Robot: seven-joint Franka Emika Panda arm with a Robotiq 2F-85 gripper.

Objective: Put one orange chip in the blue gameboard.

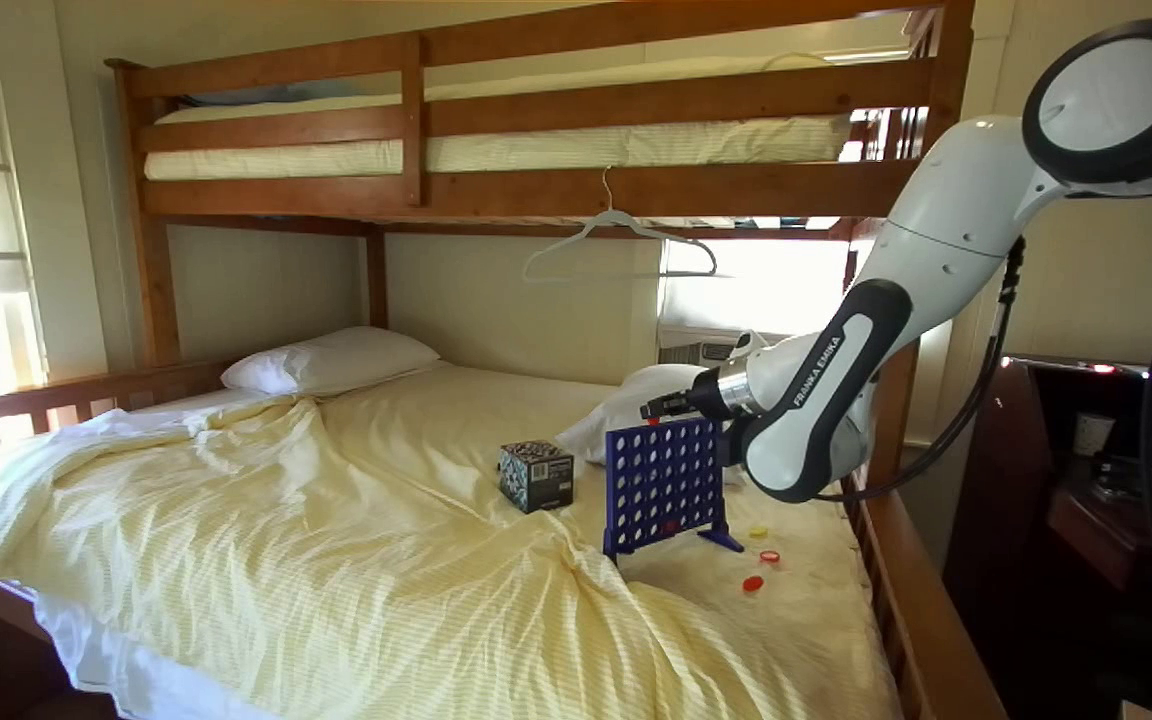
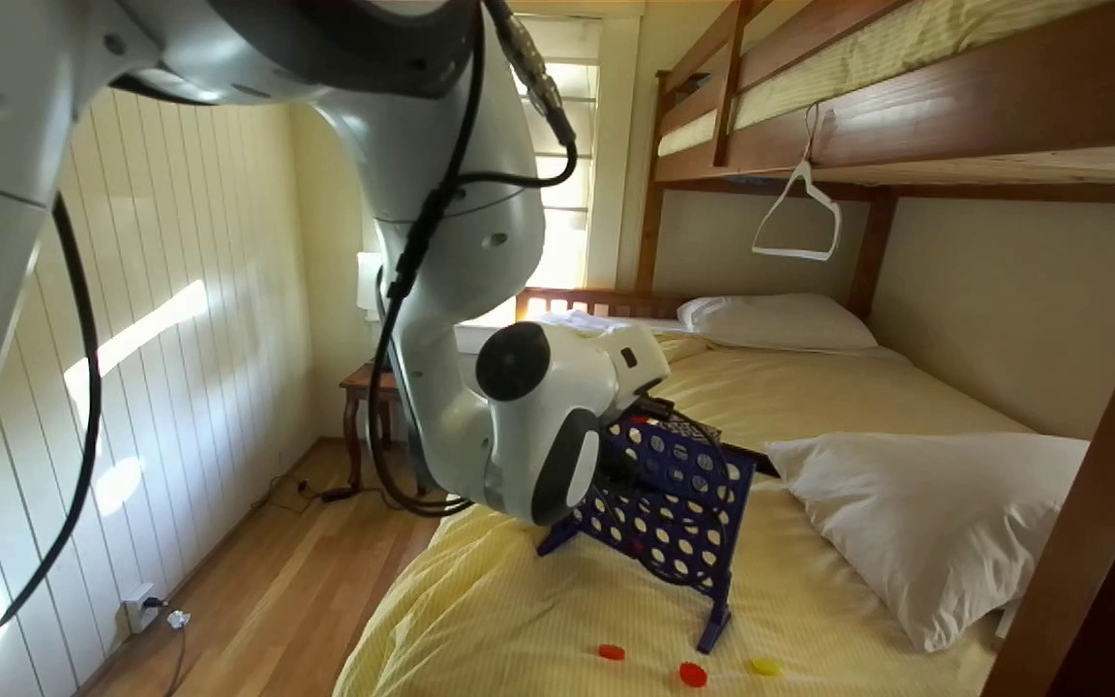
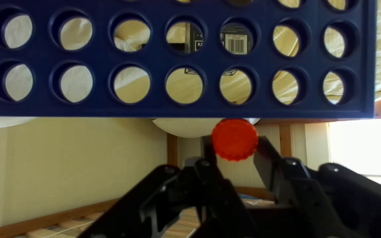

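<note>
The blue gameboard [image 1: 664, 483] stands upright on the bed; it also shows in an exterior view [image 2: 674, 505] and, upside down, in the wrist view [image 3: 157, 56]. My gripper [image 1: 650, 408] is at the board's top edge. In the wrist view the gripper [image 3: 235, 147] is shut on an orange-red chip [image 3: 234, 137], held flat-side to the camera between the fingertips. The chip's rim meets the board's top edge in the picture; I cannot tell whether it is in a slot. Two more orange-red chips [image 1: 753, 583] [image 1: 769, 556] lie on the bed. A reddish chip shows low in the board [image 1: 669, 526].
A yellow chip [image 1: 758, 532] lies by the board's foot. A dark patterned cube [image 1: 536, 476] sits behind the board. A white pillow [image 2: 945, 513] lies close by. A hanger [image 1: 616, 230] hangs from the upper bunk rail. A wooden side rail [image 1: 921, 610] edges the bed.
</note>
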